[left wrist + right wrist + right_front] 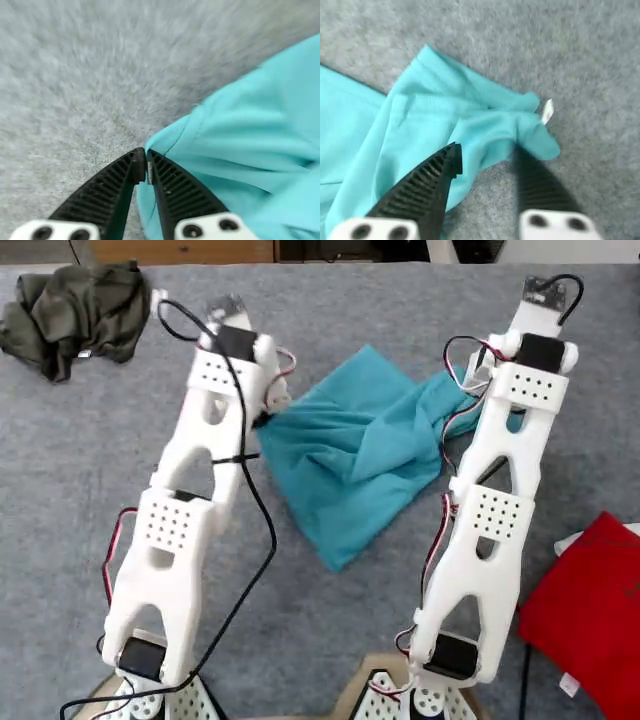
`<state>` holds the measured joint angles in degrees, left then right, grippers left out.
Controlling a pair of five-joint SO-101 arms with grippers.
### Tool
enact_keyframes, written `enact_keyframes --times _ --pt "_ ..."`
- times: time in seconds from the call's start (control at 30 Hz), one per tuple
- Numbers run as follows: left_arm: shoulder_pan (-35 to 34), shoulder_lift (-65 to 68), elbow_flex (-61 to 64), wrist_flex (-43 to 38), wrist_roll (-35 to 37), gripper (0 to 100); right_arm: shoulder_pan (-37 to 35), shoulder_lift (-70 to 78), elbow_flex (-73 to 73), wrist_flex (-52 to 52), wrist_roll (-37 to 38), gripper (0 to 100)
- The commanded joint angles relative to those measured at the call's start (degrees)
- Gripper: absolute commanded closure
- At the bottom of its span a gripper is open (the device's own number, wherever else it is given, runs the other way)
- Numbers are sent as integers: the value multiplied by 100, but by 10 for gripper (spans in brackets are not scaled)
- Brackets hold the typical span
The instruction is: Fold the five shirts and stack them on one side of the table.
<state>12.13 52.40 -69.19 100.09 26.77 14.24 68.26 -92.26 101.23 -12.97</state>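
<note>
Fingers of left gripper (145,167) pressed together at edge of teal shirt (355,455); cannot tell whether cloth is caught. Fingers of right gripper (487,150) apart, straddling its bunched corner. It lies crumpled mid table (80,470), between arms. Far corner: olive shirt (75,310), heaped. Right edge: red shirt (590,605).

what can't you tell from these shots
1. Red shirt: cut off by the high view's right edge, so its fold is unclear.
2. Left pincer: in the left wrist view, its shut tips hide whether teal shirt cloth is pinched.
3. Teal shirt's far end: in the high view, the right arm covers it.
4. Olive shirt: high view, heaped, layout unclear.
</note>
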Motion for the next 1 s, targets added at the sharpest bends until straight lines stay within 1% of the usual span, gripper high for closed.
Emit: enact_keyframes --times 0.0,0.07,0.1,0.3,0.37,0.43,0.57,0.77,0.87,0.97 --pt "-79 -1156 176 88 -176 982 -92 -699 -303 105 88 551" --pt "-79 -1640 387 88 -229 982 -101 -927 -286 105 88 497" --pt "-79 -1886 484 88 -229 982 -101 -1051 -286 105 88 488" --pt "-79 -3275 774 88 -246 982 -57 -1789 -286 105 88 486" --pt "-149 -3705 730 70 -431 982 -57 -1938 -286 105 97 486" --pt "-343 -4119 501 70 -677 982 -57 -1991 -286 105 97 486" --pt "-985 -4760 -35 70 -993 982 -57 -1982 -198 114 97 486" --pt "-1934 -5393 -712 70 -1767 982 -84 -2018 778 114 97 486" --pt "-2251 -5534 -677 70 -1855 982 -92 -2018 1349 114 97 486" --pt "-2312 -5552 -132 70 -1820 982 -198 -2018 1912 114 97 486"
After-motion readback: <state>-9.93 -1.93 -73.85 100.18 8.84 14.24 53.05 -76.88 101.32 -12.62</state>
